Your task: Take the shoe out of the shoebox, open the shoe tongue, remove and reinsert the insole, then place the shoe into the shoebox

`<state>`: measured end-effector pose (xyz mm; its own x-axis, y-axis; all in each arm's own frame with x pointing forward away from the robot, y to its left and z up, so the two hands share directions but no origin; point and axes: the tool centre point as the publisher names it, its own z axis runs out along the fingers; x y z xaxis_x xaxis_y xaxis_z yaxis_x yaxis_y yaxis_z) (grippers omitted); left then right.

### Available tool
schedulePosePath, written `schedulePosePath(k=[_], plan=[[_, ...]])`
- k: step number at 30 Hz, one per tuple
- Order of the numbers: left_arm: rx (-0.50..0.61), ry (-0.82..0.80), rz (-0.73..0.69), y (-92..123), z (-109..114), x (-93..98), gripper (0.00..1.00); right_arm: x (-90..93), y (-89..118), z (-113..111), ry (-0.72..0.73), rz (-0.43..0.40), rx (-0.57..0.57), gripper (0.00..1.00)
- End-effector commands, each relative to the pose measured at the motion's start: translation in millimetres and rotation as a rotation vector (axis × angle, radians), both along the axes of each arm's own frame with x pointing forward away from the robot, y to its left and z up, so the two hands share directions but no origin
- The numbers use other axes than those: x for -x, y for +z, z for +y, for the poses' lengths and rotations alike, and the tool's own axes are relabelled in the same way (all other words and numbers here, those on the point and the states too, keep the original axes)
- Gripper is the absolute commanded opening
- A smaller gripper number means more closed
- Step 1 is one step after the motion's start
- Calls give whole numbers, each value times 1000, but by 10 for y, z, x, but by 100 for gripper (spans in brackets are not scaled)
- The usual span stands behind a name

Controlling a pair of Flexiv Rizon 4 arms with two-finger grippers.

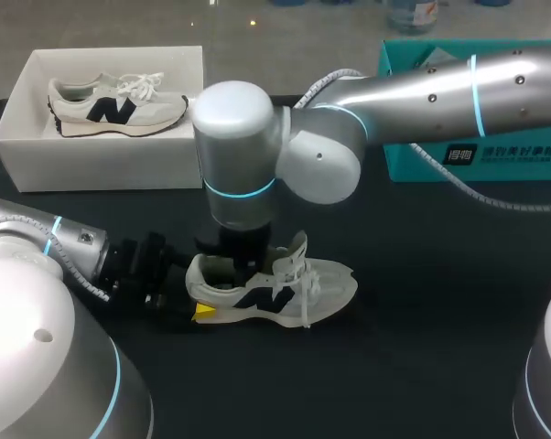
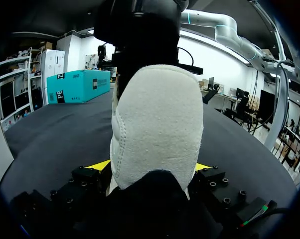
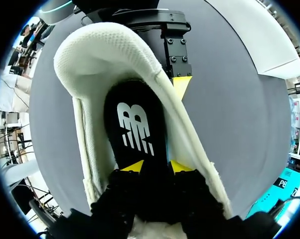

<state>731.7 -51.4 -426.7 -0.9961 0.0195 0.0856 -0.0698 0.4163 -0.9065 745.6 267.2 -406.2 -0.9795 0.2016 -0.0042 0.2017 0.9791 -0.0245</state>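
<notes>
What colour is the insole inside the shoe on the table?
Black with a white logo; the right wrist view shows the insole best, inside the shoe.

- Black matte table (image 1: pixel 440 320) spreads under and all round the left gripper (image 2: pixel 150 167).
- On it, a teal box (image 2: pixel 77 85) lies well ahead of that gripper, off to one side.

Left arm (image 1: pixel 70 242) lies low, jaws clamped; right arm (image 1: pixel 440 87) points down.
</notes>
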Motion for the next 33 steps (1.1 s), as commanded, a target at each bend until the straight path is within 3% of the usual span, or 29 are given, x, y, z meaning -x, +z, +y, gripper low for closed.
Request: schedulePosePath(k=[1, 11, 14, 17, 26, 33], plan=[[-2, 0, 0, -20, -12, -4, 0, -27, -149, 27, 2, 41, -12, 31], [-2, 0, 0, -20, -12, -4, 0, 128, -429, 76, 24, 240, -68, 31], [-2, 0, 0, -20, -12, -4, 0, 165, -474, 95, 16, 271, -58, 22], [-2, 0, 0, -20, -12, -4, 0, 178, -494, 95, 6, 284, -59, 0], [-2, 0, 0, -20, -12, -4, 0, 200, -429, 62, -36, 293, -45, 0], [-2, 0, 0, -20, -12, -4, 0, 223, -165, 19, -61, 281, -39, 0]])
